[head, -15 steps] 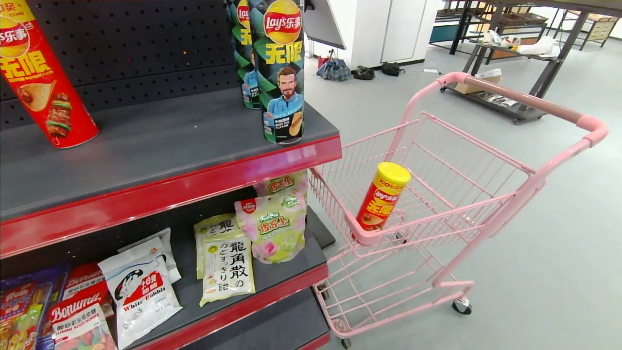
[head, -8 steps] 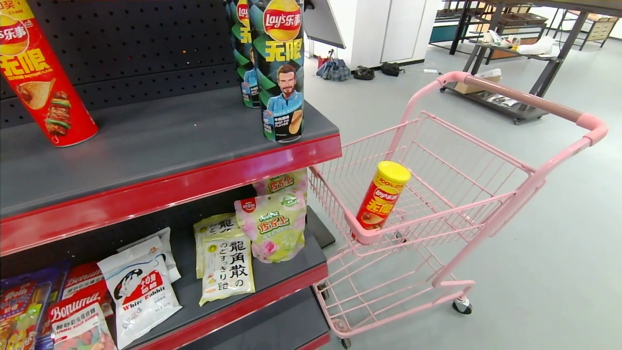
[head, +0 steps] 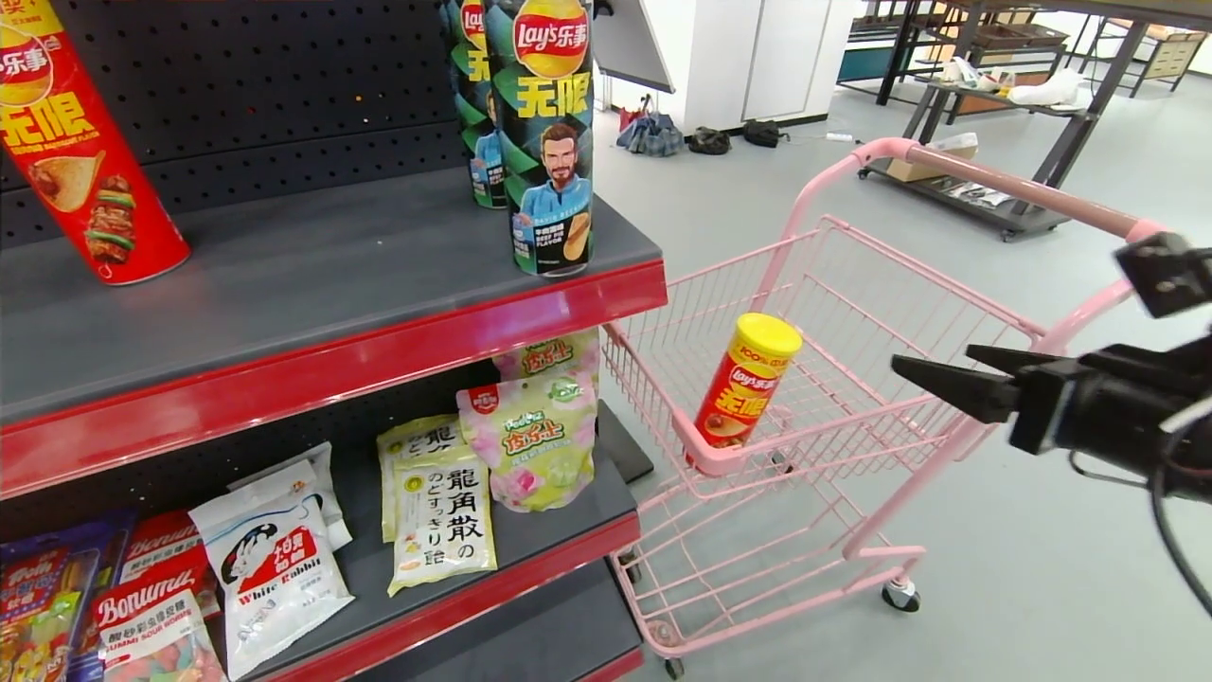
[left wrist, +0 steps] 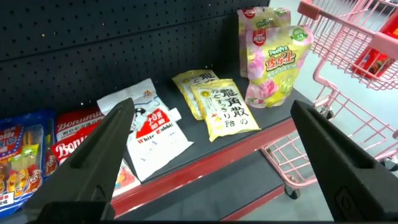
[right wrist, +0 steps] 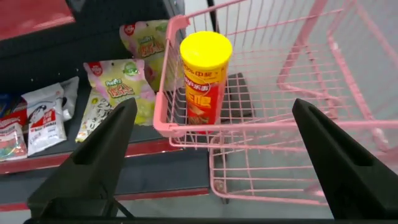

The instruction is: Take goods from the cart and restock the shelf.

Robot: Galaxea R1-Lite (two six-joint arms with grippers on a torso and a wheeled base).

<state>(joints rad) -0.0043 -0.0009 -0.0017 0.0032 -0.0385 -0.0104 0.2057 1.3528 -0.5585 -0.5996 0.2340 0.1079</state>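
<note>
A red chip can with a yellow lid [head: 745, 388] stands upright in the near left corner of the pink cart [head: 947, 294]. My right gripper [head: 933, 360] hangs open over the cart's right side, well to the right of the can and apart from it. In the right wrist view the can [right wrist: 204, 81] stands between and beyond the spread fingers of the right gripper [right wrist: 211, 106]. My left gripper [left wrist: 211, 104] is open and empty in front of the lower shelf [left wrist: 205, 155]. The grey upper shelf [head: 312, 275] has a red front edge.
On the upper shelf a red chip can [head: 80, 161] leans at the left and dark green cans [head: 549, 142] stand at the right end. Snack bags [head: 530, 436] lie on the lower shelf. Open floor lies right of the cart, with tables behind.
My right arm has come into the head view from the right, with its open gripper now above the cart's right side. The can and the cart have not moved.
</note>
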